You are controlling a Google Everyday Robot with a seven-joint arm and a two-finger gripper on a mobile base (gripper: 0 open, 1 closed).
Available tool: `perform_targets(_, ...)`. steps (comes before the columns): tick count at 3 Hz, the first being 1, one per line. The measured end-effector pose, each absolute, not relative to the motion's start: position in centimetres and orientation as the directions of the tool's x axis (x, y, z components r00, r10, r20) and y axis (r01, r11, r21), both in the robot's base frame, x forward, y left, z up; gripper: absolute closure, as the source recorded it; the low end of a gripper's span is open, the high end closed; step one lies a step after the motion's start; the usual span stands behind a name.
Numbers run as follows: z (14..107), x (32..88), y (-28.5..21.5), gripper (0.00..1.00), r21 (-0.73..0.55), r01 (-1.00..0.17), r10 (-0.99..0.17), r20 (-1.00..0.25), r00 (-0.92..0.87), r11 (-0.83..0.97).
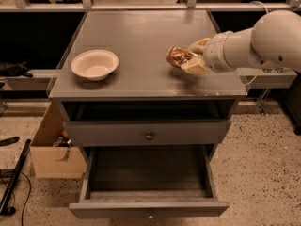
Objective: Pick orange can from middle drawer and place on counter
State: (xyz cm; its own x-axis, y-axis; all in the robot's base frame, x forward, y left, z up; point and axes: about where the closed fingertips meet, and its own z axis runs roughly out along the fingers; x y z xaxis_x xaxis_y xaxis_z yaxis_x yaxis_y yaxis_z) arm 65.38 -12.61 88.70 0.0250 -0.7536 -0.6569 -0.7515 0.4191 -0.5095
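The orange can (178, 56), shiny golden-orange with brown patches, is at the right side of the grey counter (141, 29), at or just above its surface. My gripper (189, 58) reaches in from the right on a white arm. Its cream fingers (199, 45) sit on either side of the can and are opening. The middle drawer (148, 206) is pulled out below, with a dark bare floor and nothing showing inside it.
A cream-white bowl (95, 64) sits on the left part of the counter. A closed grey drawer front with a round knob (149, 135) is above the open drawer. A cardboard box (51, 149) stands on the floor to the left. A dark rod lies at far left.
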Motion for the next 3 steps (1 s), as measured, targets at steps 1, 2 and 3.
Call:
perform_targets(1,88.7,65.38,-12.6,0.04,-0.509,-0.752,-0.754,-0.657,0.025,0.419)
perform_targets(2,88.7,65.38,-12.59,0.0,-0.509,-0.752,-0.754,-0.657,0.025,0.419)
perform_targets(3,88.7,65.38,-12.59,0.0,-0.509,-0.752,-0.754,-0.657,0.025,0.419)
